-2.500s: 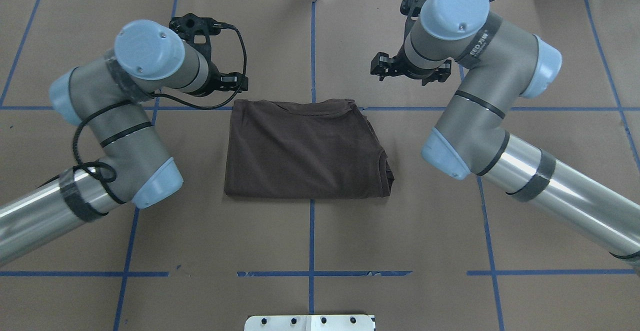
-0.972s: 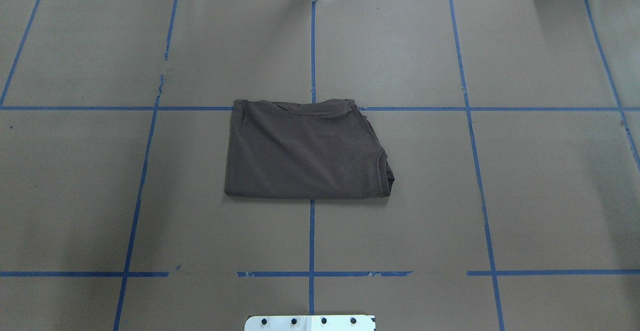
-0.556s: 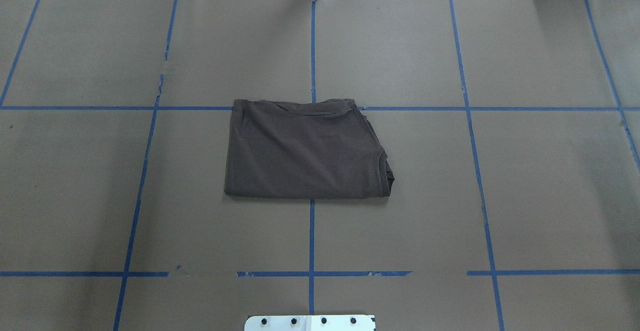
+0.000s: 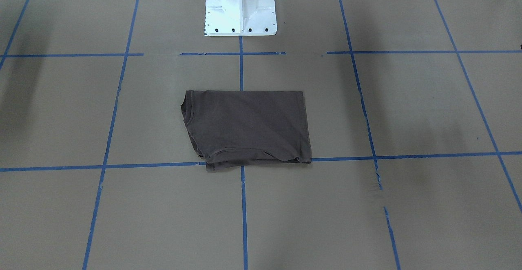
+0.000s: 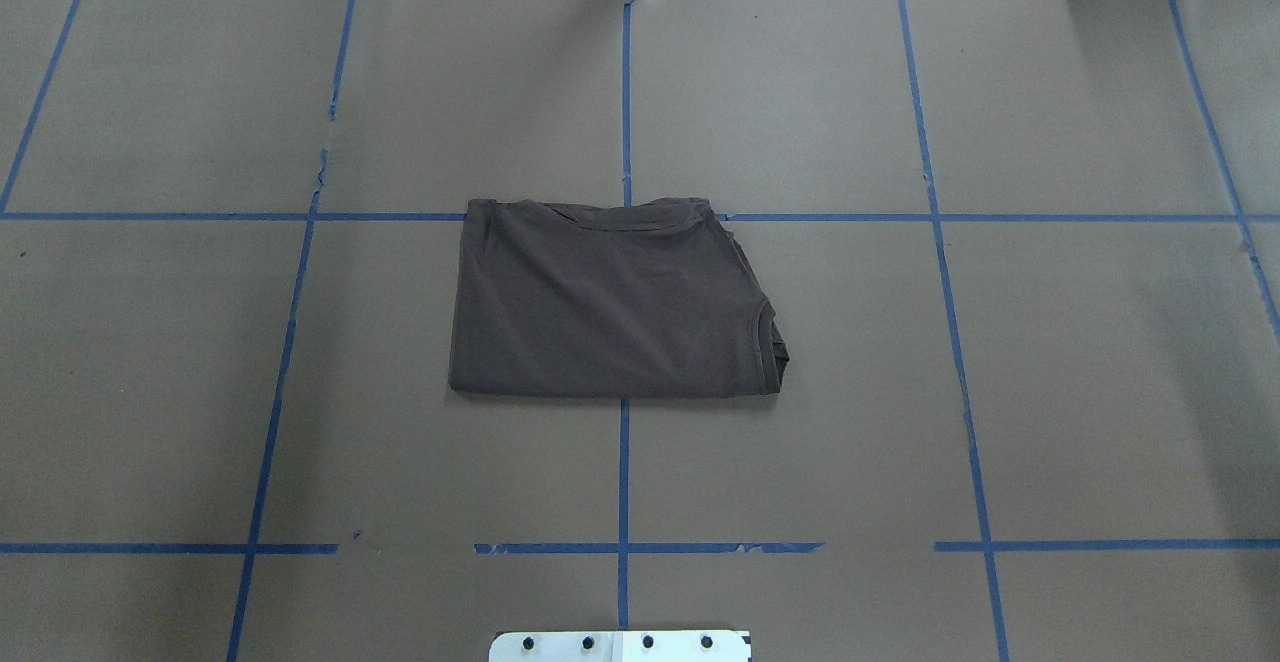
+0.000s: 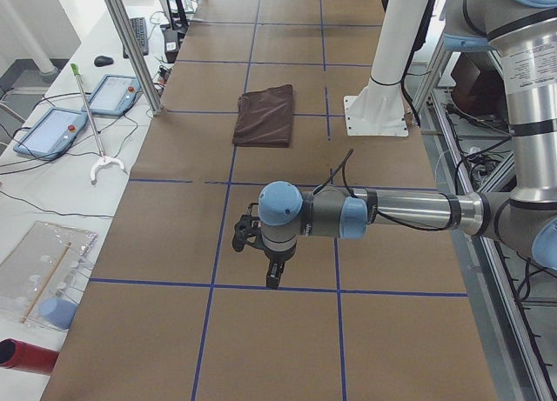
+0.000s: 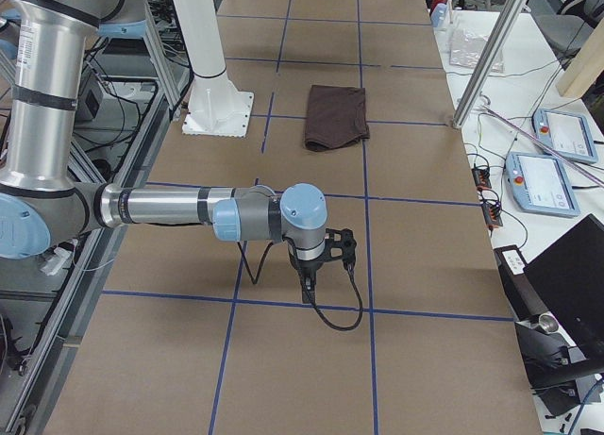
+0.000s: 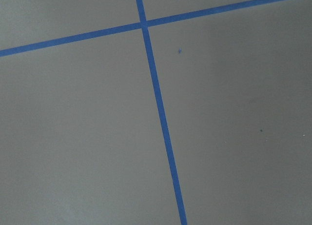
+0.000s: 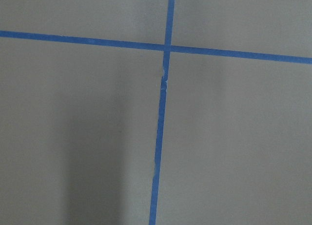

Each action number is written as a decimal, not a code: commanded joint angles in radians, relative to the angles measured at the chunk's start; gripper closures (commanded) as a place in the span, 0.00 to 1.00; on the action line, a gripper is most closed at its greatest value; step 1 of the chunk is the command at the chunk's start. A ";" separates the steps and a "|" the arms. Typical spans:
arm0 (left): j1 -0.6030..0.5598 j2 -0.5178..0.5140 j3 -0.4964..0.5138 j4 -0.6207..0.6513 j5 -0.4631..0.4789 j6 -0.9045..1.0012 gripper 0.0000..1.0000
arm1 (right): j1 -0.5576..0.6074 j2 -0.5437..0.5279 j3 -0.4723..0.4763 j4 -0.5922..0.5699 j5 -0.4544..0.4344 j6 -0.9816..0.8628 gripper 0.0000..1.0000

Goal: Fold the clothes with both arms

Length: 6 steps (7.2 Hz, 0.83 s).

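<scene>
Lying folded into a compact rectangle, the dark brown-grey short-sleeved knit T-shirt rests flat near the middle of the brown paper-covered counter. It sits across the central line of the blue tape grid. Seen from overhead, its far edge runs along a crosswise tape line. A curved seam there is probably the ribbed collar, though the dark cloth makes that hard to confirm. On the robot's right side of the bundle, a hemmed sleeve edge pokes out slightly past the folded layers. The white pedestal base stands on the robot's side of the shirt, apart from it.

The silver-grey tubular left arm stretches over the counter's left end, well apart from the shirt. Its black two-finger left gripper points down, well above the paper. The matching right arm reaches out over the opposite end, and its black right gripper also points down. A black cable hangs in a loop beside it.

Each gripper shows only in a side view, so how far its jaws stand apart cannot be told. Neither has hold of the shirt. Both wrist cameras look onto plain paper where two tape lines cross.
</scene>
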 commanded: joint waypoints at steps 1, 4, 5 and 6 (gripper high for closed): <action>0.000 0.000 -0.006 -0.001 0.009 0.001 0.00 | 0.000 -0.002 0.000 0.000 -0.004 0.000 0.00; 0.000 0.009 -0.004 0.001 0.011 -0.002 0.00 | -0.001 -0.002 -0.007 0.005 -0.013 -0.003 0.00; 0.000 0.009 -0.004 0.001 0.011 -0.002 0.00 | -0.001 -0.002 -0.007 0.005 -0.011 -0.003 0.00; 0.000 0.009 -0.006 0.001 0.011 -0.002 0.00 | -0.001 -0.002 -0.007 0.003 -0.008 -0.001 0.00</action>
